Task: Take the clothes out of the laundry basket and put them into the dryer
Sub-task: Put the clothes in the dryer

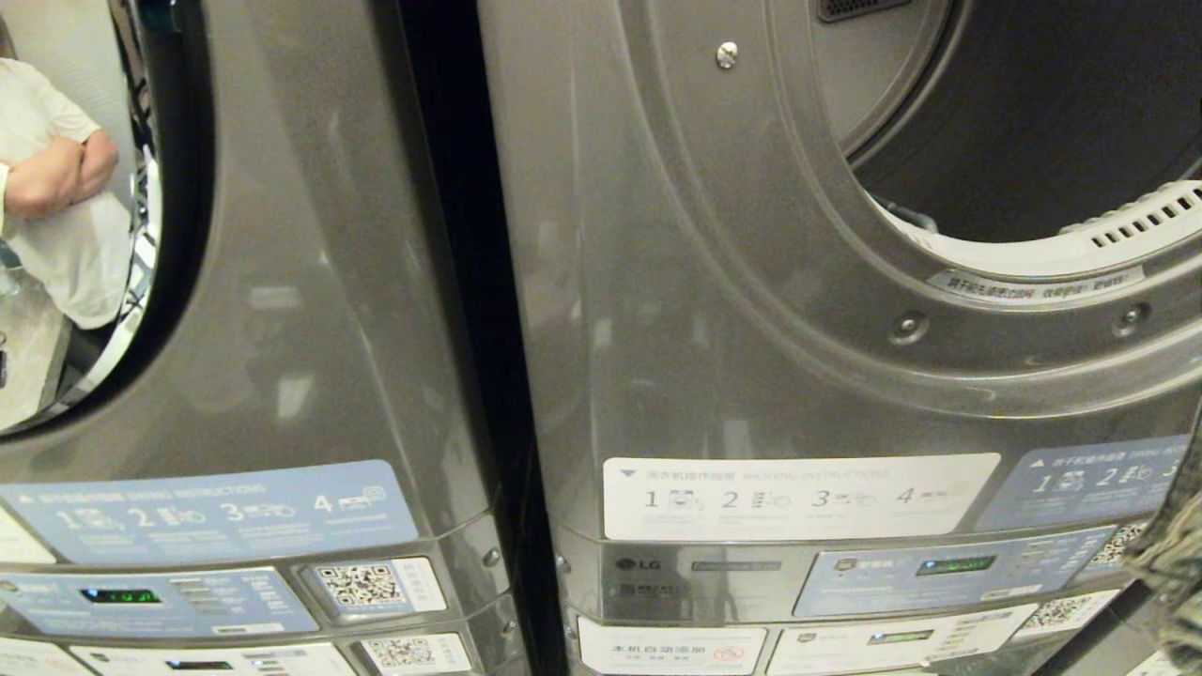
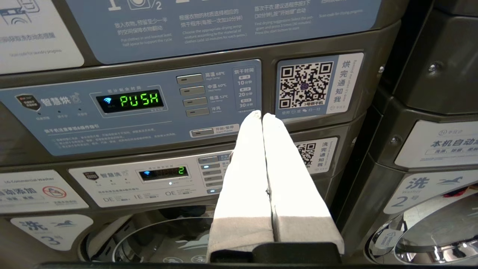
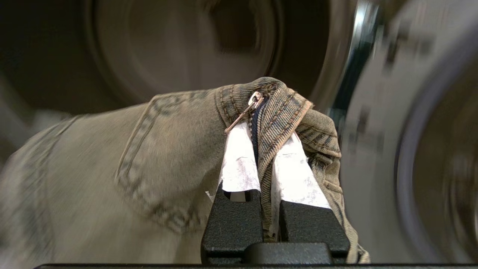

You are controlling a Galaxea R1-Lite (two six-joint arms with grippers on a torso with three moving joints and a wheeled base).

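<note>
The right claw [image 3: 261, 149] is clamped on a pair of faded denim jeans [image 3: 157, 157], pinching the fabric by the zipper between its white-padded fingers [image 3: 239, 164]; the rest of the jeans drapes off to one side. Ahead gapes the open dryer drum [image 1: 1033, 122]. The left claw [image 2: 261, 116], pressed closed and empty, points at a control panel [image 2: 130, 108].

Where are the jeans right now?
The jeans are pinched in the right gripper by the zipper fly. In the head view they show at the lower right edge, below the open dryer drum.
</note>
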